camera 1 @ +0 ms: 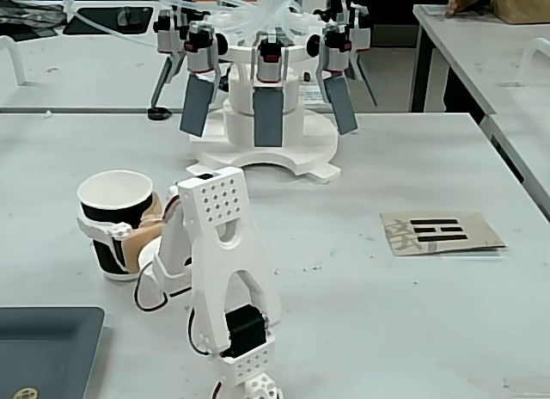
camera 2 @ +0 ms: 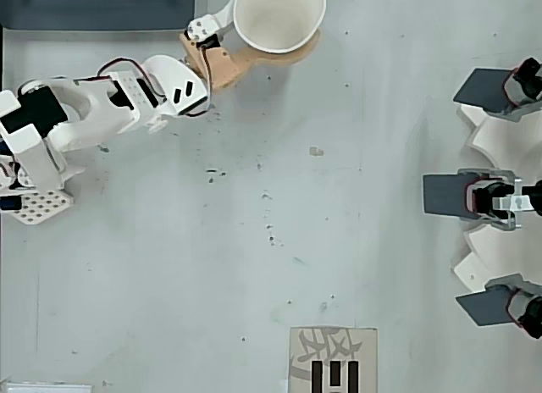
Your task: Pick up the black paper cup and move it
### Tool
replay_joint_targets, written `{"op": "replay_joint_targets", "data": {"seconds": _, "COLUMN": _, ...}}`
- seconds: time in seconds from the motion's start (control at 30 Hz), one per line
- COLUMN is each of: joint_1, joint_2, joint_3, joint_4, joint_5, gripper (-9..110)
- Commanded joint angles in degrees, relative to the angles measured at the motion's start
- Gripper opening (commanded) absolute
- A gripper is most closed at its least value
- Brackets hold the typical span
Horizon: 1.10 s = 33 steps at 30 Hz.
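Gripper [camera 1: 103,231] fingers are seen closed around the black paper cup [camera 1: 117,246], a white finger [camera 1: 99,228] wrapped across its near wall and a tan one [camera 2: 254,58] pressed on the opposite side. The cup is kept upright on the worktop [camera 1: 387,322], at the left in the fixed view, just beyond a dark tray [camera 1: 43,347].

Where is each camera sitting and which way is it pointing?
Fixed view: raised above the table's near edge behind the white arm, looking across it; the hand clasps the black ribbed paper cup.
Overhead view: looks straight down; arm at left, hand top.
Shared: cup, the card with black bars.
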Motion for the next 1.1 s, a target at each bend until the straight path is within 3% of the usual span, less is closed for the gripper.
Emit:
{"op": "replay_joint_targets", "data": {"seconds": 0.0, "joint_1": -0.2, "joint_2": 2.3, "joint_3": -1.9, "joint_4": -2.8, "joint_5": 0.4, "gripper": 6}}
{"op": "replay_joint_targets", "data": {"seconds": 0.33, "joint_1": 2.9, "joint_2": 8.2, "joint_3": 2.5, "joint_4": -9.1, "joint_5": 0.4, "gripper": 10}}
{"op": "replay_joint_targets", "data": {"seconds": 1.07, "joint_1": 7.4, "joint_2": 25.5, "joint_3": 21.4, "joint_4": -9.7, "joint_5": -0.1, "gripper": 9}}
